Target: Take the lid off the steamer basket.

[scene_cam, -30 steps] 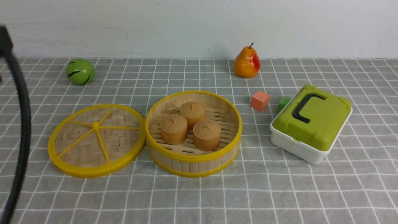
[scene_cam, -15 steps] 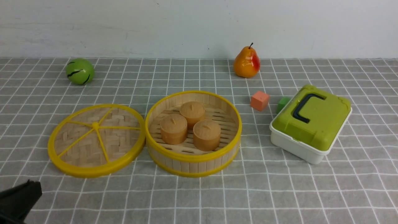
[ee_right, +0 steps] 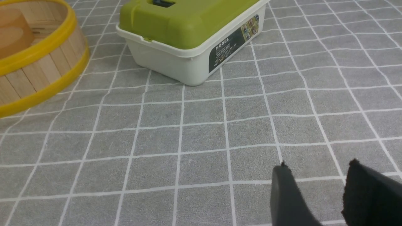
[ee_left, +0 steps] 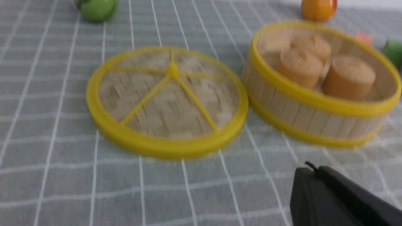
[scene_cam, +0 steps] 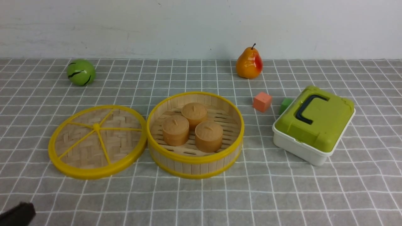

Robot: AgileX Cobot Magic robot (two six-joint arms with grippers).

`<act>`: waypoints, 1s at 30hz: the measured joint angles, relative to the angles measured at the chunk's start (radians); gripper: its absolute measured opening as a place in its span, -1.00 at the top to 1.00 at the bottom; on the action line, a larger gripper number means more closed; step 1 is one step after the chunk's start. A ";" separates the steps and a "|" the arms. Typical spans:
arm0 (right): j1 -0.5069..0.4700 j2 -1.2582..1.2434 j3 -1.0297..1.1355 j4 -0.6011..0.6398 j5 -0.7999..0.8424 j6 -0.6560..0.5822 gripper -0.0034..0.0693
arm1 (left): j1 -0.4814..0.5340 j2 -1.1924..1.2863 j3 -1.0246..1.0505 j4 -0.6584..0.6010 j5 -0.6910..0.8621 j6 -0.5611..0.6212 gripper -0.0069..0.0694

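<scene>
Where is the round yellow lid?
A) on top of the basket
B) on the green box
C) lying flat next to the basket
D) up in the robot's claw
C: the lid lies flat beside the steamer basket, whose open top shows the buns inside.

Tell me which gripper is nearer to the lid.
Left. The left gripper is off the front-left of the lid, apart from it. The right gripper is on the steamer basket's other side, in front of the white box, with the basket between it and the lid.
</scene>
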 joint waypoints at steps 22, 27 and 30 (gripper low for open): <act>0.000 0.000 0.000 0.000 0.000 0.000 0.24 | 0.166 -0.224 0.119 -0.378 0.277 0.375 0.85; 0.000 0.000 0.000 0.000 0.000 0.000 0.24 | 0.166 -0.224 0.119 -0.378 0.279 0.418 0.85; 0.000 0.000 0.000 0.000 0.000 0.000 0.24 | 0.166 -0.224 0.119 -0.378 0.280 0.427 0.85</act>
